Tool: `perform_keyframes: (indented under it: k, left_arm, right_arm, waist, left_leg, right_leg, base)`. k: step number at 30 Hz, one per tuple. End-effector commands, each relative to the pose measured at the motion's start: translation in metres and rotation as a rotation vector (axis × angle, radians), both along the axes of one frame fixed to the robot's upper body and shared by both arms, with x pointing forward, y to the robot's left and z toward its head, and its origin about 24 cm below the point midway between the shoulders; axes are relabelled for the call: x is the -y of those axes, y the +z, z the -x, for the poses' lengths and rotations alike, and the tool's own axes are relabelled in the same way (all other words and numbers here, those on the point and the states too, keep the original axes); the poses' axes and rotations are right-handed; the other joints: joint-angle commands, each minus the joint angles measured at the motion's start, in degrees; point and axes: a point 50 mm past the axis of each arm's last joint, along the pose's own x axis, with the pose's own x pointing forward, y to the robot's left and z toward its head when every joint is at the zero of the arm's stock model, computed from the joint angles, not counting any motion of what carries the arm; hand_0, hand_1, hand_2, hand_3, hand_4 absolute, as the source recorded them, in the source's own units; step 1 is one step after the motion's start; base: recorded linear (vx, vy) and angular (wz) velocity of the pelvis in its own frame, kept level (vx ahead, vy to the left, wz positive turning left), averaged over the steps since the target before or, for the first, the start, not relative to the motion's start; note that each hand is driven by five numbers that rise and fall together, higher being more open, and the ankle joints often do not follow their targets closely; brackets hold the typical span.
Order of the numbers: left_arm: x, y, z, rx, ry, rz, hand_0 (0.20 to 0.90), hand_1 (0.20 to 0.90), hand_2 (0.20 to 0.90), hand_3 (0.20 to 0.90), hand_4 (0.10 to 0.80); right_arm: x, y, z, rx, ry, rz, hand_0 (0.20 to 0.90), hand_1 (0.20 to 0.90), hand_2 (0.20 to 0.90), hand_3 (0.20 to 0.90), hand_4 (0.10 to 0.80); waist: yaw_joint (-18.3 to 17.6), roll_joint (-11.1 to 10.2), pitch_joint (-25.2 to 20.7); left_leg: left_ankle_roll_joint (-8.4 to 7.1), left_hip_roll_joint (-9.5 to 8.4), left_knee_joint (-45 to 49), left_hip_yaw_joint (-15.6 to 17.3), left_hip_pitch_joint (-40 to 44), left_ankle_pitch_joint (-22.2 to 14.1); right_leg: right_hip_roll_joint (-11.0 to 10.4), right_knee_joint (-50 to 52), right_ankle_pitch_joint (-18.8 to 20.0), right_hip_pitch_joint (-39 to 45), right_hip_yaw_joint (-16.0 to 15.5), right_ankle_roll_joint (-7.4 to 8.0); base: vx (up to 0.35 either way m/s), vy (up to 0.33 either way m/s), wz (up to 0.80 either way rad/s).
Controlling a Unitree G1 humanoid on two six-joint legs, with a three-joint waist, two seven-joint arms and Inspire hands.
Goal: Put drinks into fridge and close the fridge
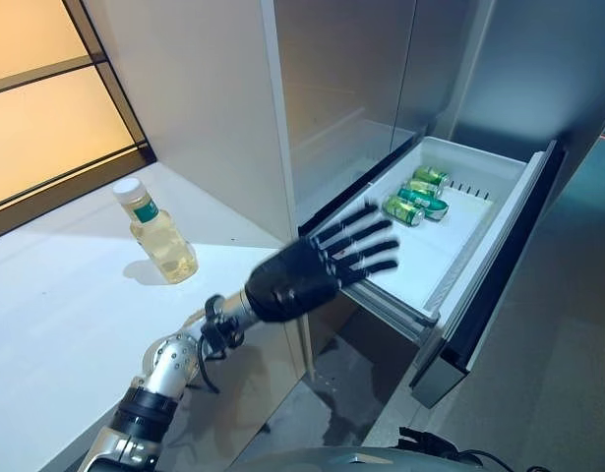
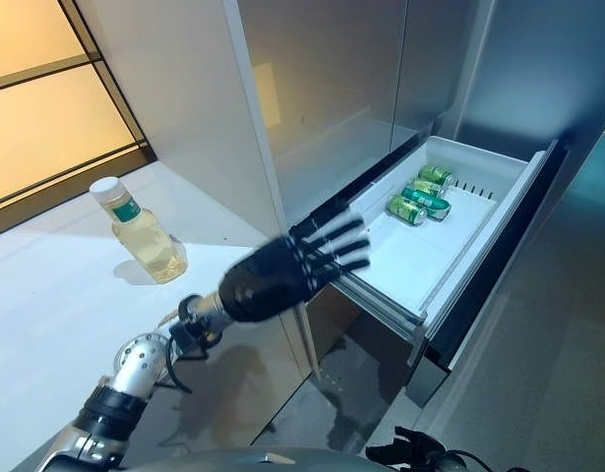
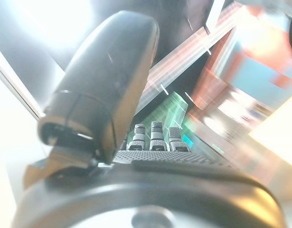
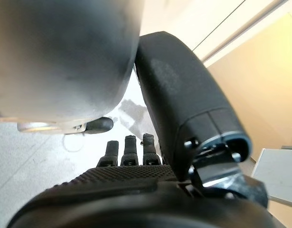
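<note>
So left hand (image 1: 292,280) released, fingers spread, at the drawer's (image 1: 479,177) near corner — cans (image 1: 417,197) at its back edge — bottle (image 1: 156,234) on counter (image 1: 56,305).

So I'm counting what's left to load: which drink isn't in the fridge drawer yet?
The clear bottle of yellow liquid with the white cap, standing upright on the white counter. The green cans already lie on their sides in the open drawer.

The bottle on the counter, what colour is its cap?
White; the bottle shows best in the left eye view.
</note>
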Motion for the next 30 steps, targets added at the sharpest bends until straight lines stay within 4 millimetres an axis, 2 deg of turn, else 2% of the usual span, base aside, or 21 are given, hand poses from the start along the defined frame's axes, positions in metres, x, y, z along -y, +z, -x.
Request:
perform_keyframes:
  k: [1, 2, 4, 6, 7, 8, 9, 10, 14, 16, 20, 23, 30]
  left_arm:
    - [-0.010, 0.065, -0.007, 0.301, 0.087, 0.279, 0.900, 0.900, 0.900, 0.900, 0.800]
    - [-0.012, 0.074, -0.007, 0.331, 0.145, 0.281, 0.900, 0.900, 0.900, 0.900, 0.800]
    - [-0.033, 0.100, -0.007, 0.488, 0.488, 0.243, 0.900, 0.900, 0.900, 0.900, 0.800]
    - [-0.053, 0.113, -0.005, 0.598, 0.761, 0.231, 0.900, 0.900, 0.900, 0.900, 0.800]
    - [-0.059, 0.118, -0.003, 0.626, 0.832, 0.231, 0.900, 0.900, 0.900, 0.900, 0.800]
    - [-0.073, 0.127, 0.003, 0.706, 0.992, 0.226, 0.900, 0.900, 0.900, 0.900, 0.800]
    - [-0.079, 0.131, 0.008, 0.760, 1.089, 0.214, 0.900, 0.900, 0.900, 0.900, 0.800]
    - [-0.087, 0.137, 0.016, 0.842, 1.263, 0.198, 0.900, 0.900, 0.900, 0.900, 0.800]
    - [-0.086, 0.147, 0.032, 1.001, 1.587, 0.143, 0.900, 0.900, 0.900, 0.900, 0.800]
    - [-0.082, 0.147, 0.027, 0.996, 1.715, 0.058, 0.900, 0.900, 0.900, 0.900, 0.800]
    - [-0.080, 0.142, 0.011, 0.916, 1.792, -0.069, 0.900, 0.900, 0.900, 0.900, 0.800]
    - [-0.082, 0.131, -0.002, 0.814, 1.818, -0.167, 0.900, 0.900, 0.900, 0.900, 0.800]
    - [-0.088, 0.091, -0.025, 0.571, 1.736, -0.356, 0.900, 0.900, 0.900, 0.900, 0.800]
  right_arm:
    - [-0.029, -0.004, -0.006, 0.036, -0.001, -0.062, 0.900, 0.900, 0.900, 0.900, 0.800]
    - [-0.030, -0.004, -0.006, 0.035, -0.003, -0.063, 0.900, 0.900, 0.900, 0.900, 0.800]
    - [-0.033, -0.005, -0.003, 0.034, -0.012, -0.066, 0.900, 0.900, 0.900, 0.900, 0.800]
    - [-0.036, -0.006, 0.001, 0.032, -0.023, -0.068, 0.900, 0.900, 0.900, 0.900, 0.800]
    - [-0.036, -0.006, 0.002, 0.030, -0.027, -0.069, 0.900, 0.900, 0.900, 0.900, 0.800]
    - [-0.037, -0.007, 0.006, 0.027, -0.034, -0.071, 0.900, 0.900, 0.900, 0.900, 0.800]
    - [-0.038, -0.007, 0.008, 0.025, -0.037, -0.073, 0.900, 0.900, 0.900, 0.900, 0.800]
    - [-0.039, -0.008, 0.009, 0.022, -0.039, -0.075, 0.900, 0.900, 0.900, 0.900, 0.800]
    - [-0.043, -0.008, 0.006, 0.017, -0.046, -0.083, 0.900, 0.900, 0.900, 0.900, 0.800]
    - [-0.046, -0.008, 0.002, 0.020, -0.045, -0.085, 0.900, 0.900, 0.900, 0.900, 0.800]
    - [-0.047, -0.008, 0.001, 0.021, -0.031, -0.085, 0.900, 0.900, 0.900, 0.900, 0.800]
    - [-0.046, -0.008, 0.000, 0.021, -0.023, -0.084, 0.900, 0.900, 0.900, 0.900, 0.800]
    - [-0.039, -0.006, -0.005, 0.025, -0.010, -0.078, 0.900, 0.900, 0.900, 0.900, 0.800]
  waist:
    - [1.1, -2.2, -1.6]
    - [1.3, -2.3, -1.7]
    - [1.7, -2.6, -1.9]
    - [2.2, -2.8, -2.1]
    - [2.4, -2.9, -2.1]
    - [2.9, -3.1, -2.3]
    - [3.1, -3.3, -2.5]
    - [3.5, -3.6, -2.7]
    - [4.6, -4.2, -2.9]
    - [5.0, -4.3, -3.0]
    - [5.1, -4.3, -2.8]
    - [5.3, -4.1, -2.5]
    - [5.7, -3.9, -1.6]
  left_leg:
    - [2.48, -2.26, 0.4, 2.0, 1.7, -6.3]
    - [2.41, -2.21, 0.4, 2.0, 1.7, -6.2]
    - [2.39, -2.22, 0.4, 1.5, 1.6, -6.2]
    - [2.37, -2.30, 0.4, 0.9, 1.6, -6.1]
    - [2.34, -2.33, 0.4, 0.7, 1.6, -6.1]
    - [2.31, -2.38, 0.4, 0.3, 1.5, -6.1]
    - [2.22, -2.41, 0.4, -0.1, 1.4, -6.0]
    - [2.12, -2.43, 0.4, -0.5, 1.3, -5.9]
    - [2.07, -2.55, 0.4, -1.7, 1.0, -5.7]
    - [2.03, -2.59, 0.4, -2.2, 0.8, -5.6]
    - [2.06, -2.61, 0.4, -2.4, 0.7, -5.5]
    - [2.06, -2.65, 0.4, -2.4, 0.6, -5.4]
    - [2.03, -2.69, 0.4, -2.5, 0.7, -5.2]
  right_leg:
    - [-0.8, 0.3, 2.1, -1.0, 0.3, 1.76]
    - [-0.8, 0.3, 2.0, -0.9, 0.2, 1.75]
    - [-0.9, 0.2, 1.8, -0.8, -0.3, 1.73]
    - [-0.9, 0.2, 1.6, -0.7, -0.6, 1.79]
    - [-0.8, 0.2, 1.5, -0.6, -0.8, 1.77]
    - [-0.8, 0.2, 1.3, -0.6, -1.1, 1.70]
    - [-0.8, 0.2, 1.1, -0.5, -1.3, 1.65]
    - [-0.7, 0.2, 1.0, -0.5, -1.5, 1.53]
    - [-0.6, 0.2, 0.5, -0.3, -2.5, 1.22]
    - [-0.7, 0.2, 0.4, -0.2, -3.2, 1.17]
    - [-0.8, 0.3, 0.4, -0.3, -3.7, 1.35]
    - [-0.9, 0.4, 0.4, -0.2, -3.9, 1.40]
    - [-0.9, 0.6, 0.4, -0.1, -4.3, 1.43]
  base:
    - [0.000, 0.000, 0.00]
    - [0.000, 0.000, 0.00]
    - [0.000, 0.000, 0.00]
    - [0.000, -0.012, 0.05]
    - [0.004, -0.018, 0.10]
    - [0.005, -0.019, 0.17]
    - [0.002, -0.026, 0.16]
    - [0.004, -0.025, 0.12]
    - [0.006, -0.017, 0.12]
    - [-0.001, -0.003, 0.21]
    - [-0.008, 0.003, 0.12]
    - [-0.004, 0.011, 0.08]
    - [-0.001, 0.004, 0.02]
